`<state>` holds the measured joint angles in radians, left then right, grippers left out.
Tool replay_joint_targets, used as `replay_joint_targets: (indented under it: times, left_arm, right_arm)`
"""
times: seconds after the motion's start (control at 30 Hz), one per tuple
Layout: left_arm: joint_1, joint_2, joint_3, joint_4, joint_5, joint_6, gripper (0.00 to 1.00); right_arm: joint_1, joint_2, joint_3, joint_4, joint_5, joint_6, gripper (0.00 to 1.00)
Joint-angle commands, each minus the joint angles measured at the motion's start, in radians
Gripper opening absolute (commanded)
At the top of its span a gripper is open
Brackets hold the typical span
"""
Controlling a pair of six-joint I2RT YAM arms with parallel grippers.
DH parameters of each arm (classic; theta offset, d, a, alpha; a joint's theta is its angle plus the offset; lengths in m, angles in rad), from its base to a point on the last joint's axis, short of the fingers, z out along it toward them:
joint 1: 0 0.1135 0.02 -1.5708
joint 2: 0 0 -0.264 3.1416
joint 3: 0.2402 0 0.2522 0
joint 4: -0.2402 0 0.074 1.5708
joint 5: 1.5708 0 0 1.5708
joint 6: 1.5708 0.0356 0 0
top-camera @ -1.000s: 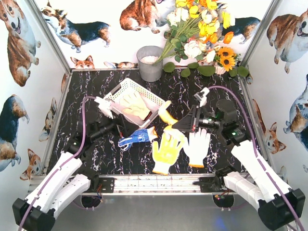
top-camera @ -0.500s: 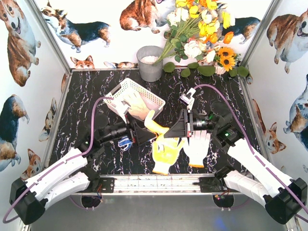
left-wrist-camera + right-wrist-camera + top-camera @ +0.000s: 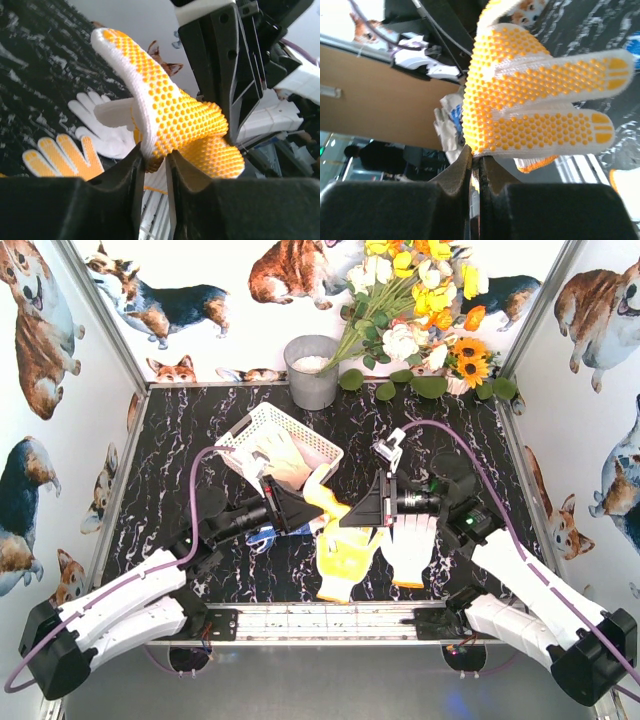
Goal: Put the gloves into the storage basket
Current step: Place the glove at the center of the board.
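Observation:
A yellow-dotted glove [image 3: 326, 502] hangs above the table, just in front of the white lattice storage basket [image 3: 262, 425]. Both grippers hold it. My left gripper [image 3: 303, 510] is shut on one bunched edge [image 3: 155, 155]. My right gripper [image 3: 357, 512] is shut on the other edge [image 3: 476, 150], with the glove's fingers [image 3: 560, 95] spreading away. A cream glove [image 3: 284, 462] lies in the basket. On the table lie another yellow-dotted glove [image 3: 345, 555], a white glove [image 3: 411, 545], and a blue-dotted glove [image 3: 262, 536] mostly hidden under my left arm.
A grey metal bucket [image 3: 312, 370] stands behind the basket, with a flower bunch [image 3: 420, 320] at the back right. The metal rail [image 3: 320, 620] runs along the near edge between the arm bases. Printed walls close in both sides.
My right gripper carried the yellow-dotted glove left. My left gripper left the basket, came to that glove and closed on its free edge.

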<state>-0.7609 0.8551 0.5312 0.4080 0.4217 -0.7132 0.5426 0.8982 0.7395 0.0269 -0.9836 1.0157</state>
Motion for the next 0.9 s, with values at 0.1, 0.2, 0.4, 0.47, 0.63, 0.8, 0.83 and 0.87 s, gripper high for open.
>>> replay_joint_targets:
  times: [0.1,0.2,0.4,0.47,0.63,0.8,0.83,0.87]
  left_arm:
    - [-0.024,-0.033,-0.034,-0.27,-0.18,-0.04,0.07]
    - [-0.058,0.01,-0.029,-0.399,-0.226,-0.087,0.05]
    - [-0.1,0.164,-0.045,-0.54,-0.349,-0.222,0.44]
    - [-0.1,0.199,-0.036,-0.595,-0.409,-0.228,0.62]
    - [-0.1,0.179,0.002,-0.664,-0.472,-0.193,0.77]
    - [-0.1,0.112,-0.026,-0.586,-0.453,-0.161,0.81]
    - [-0.101,0.108,-0.036,-0.561,-0.44,-0.157,0.81]
    - [-0.102,0.105,-0.043,-0.532,-0.428,-0.153,0.81]
  right_arm:
    - [0.003,0.056,-0.125,-0.141,0.205,-0.048,0.0]
    - [0.003,0.126,-0.158,-0.216,0.261,-0.069,0.0]
    - [-0.009,0.251,-0.151,-0.415,0.462,-0.198,0.16]
    - [-0.029,0.298,-0.091,-0.589,0.602,-0.28,0.41]
    - [-0.029,0.263,0.013,-0.779,0.795,-0.368,0.65]
    - [-0.029,0.092,0.057,-0.867,0.925,-0.37,0.73]
    - [-0.029,0.068,0.056,-0.881,0.946,-0.367,0.73]
    - [-0.029,0.046,0.048,-0.885,0.955,-0.36,0.73]
